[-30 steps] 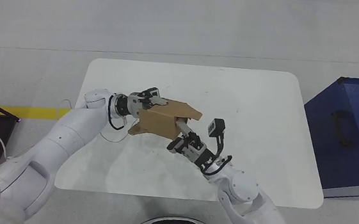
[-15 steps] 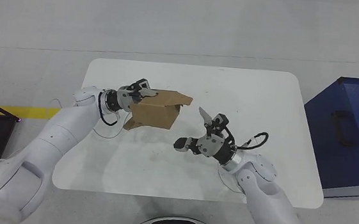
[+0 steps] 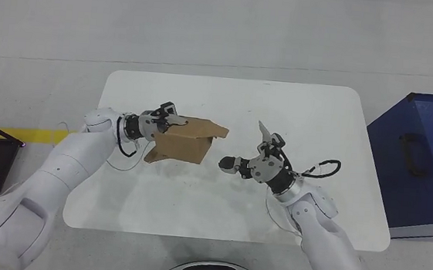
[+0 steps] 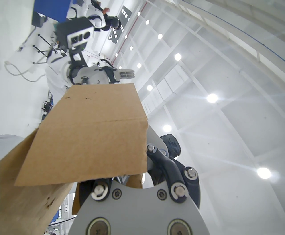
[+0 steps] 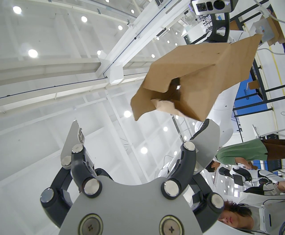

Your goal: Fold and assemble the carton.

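Right gripper (image 3: 243, 146) has drawn back from the carton (image 3: 184, 137) and now sits well clear of its open end.

The half-folded brown carton is held up above the white table (image 3: 319, 113), towards the robot's left, with one flap jutting toward the right arm. The left gripper (image 3: 170, 118) is clamped on the carton's far edge, cardboard pinched between its fingers. The right gripper's fingers are spread wide with nothing between them. A blue bin (image 3: 423, 165) stands beyond the table's right end.
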You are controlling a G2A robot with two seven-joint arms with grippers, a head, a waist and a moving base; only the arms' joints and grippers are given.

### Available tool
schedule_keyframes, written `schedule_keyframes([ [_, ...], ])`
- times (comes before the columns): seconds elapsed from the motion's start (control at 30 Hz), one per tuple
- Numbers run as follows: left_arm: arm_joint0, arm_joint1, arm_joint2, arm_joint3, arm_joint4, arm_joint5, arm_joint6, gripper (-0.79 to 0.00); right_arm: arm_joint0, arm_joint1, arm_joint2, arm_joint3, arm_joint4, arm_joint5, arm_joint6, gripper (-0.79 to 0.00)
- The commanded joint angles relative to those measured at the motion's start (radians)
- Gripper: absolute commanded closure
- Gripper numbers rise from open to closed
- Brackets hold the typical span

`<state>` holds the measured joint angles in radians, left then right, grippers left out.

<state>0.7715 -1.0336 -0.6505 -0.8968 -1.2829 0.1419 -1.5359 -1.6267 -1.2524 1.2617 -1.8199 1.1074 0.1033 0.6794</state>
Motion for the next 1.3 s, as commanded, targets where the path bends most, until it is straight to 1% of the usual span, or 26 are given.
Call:
schedule_keyframes([
  [0.0,-0.008,-0.003,0.009,0.012,0.014,-0.006,0.000,0.000,0.015,-0.006,-0.004,0.017,-0.001,-0.101,-0.017,-0.785],
  [0.17,-0.013,-0.002,0.015,0.015,0.000,-0.003,0.000,0.000,0.034,-0.013,-0.048,0.051,-0.099,-0.206,0.000,-0.785],
  [0.37,-0.014,0.004,0.021,0.006,-0.005,0.012,0.000,0.000,0.053,-0.019,-0.078,0.077,-0.181,-0.273,-0.019,-0.785],
  [0.47,-0.015,0.005,0.030,-0.001,0.003,0.016,0.000,0.000,0.058,-0.022,-0.089,0.089,-0.198,-0.310,-0.026,-0.770],
  [0.63,-0.019,0.009,0.039,-0.007,0.010,0.011,0.000,0.000,0.075,-0.030,-0.103,0.111,-0.228,-0.367,-0.080,-0.733],
  [0.73,-0.021,0.012,0.041,-0.010,0.006,0.011,0.000,0.000,0.078,-0.032,-0.107,0.118,-0.238,-0.378,-0.083,-0.757],
  [0.87,-0.022,0.016,0.046,-0.019,0.006,0.010,0.000,0.000,0.086,-0.035,-0.121,0.127,-0.293,-0.395,-0.120,-0.736],
  [0.97,-0.023,0.017,0.051,-0.026,0.005,0.009,0.000,0.000,0.088,-0.037,-0.131,0.124,-0.311,-0.385,-0.124,-0.693],
  [1.03,-0.023,0.018,0.055,-0.026,0.003,0.010,0.000,0.000,0.087,-0.037,-0.134,0.121,-0.318,-0.382,-0.120,-0.619],
  [1.27,-0.031,0.016,0.070,-0.024,0.001,0.014,0.000,0.000,0.088,-0.037,-0.153,0.122,-0.365,-0.343,-0.120,-0.576],
])
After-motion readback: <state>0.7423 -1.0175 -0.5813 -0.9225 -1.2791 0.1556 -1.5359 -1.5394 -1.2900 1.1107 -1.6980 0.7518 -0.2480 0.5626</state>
